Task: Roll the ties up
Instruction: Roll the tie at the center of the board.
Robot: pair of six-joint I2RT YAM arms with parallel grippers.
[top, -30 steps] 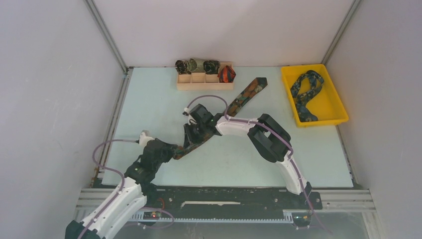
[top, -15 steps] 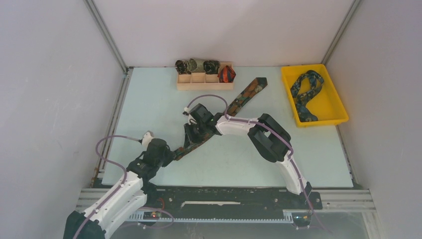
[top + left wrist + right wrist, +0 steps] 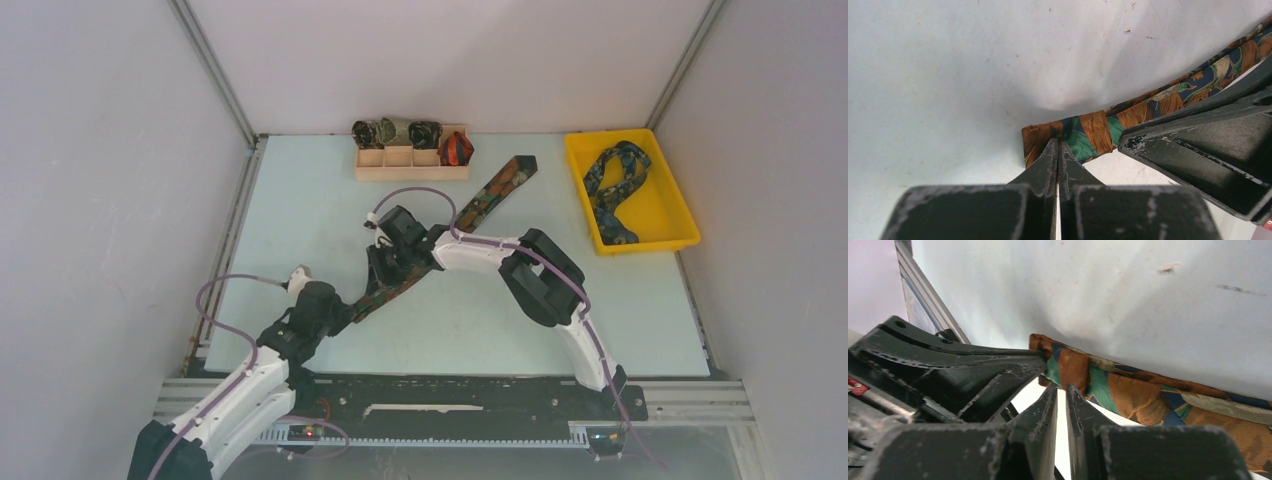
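My left tool [image 3: 1057, 146] is closed, tips at the end of the brown tie [image 3: 1091, 131] on the bench [image 3: 300, 200]. My right tool [image 3: 1062, 390], narrow gap, sits just beside it. One navy tie [image 3: 612, 190] in tray [image 3: 682, 218], four rolled ties [image 3: 400, 131] in box [image 3: 410, 172].

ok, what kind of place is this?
Likely a lab robot cell: white panel walls on a metal frame, a rail along the table's near edge, rolled ties in a wooden rack.

I find no text, label, brand, number or sign that I can read in any view. The tie [image 3: 1098, 131] shows only its patterned print, and the counter [image 3: 948, 75] shows only small specks.
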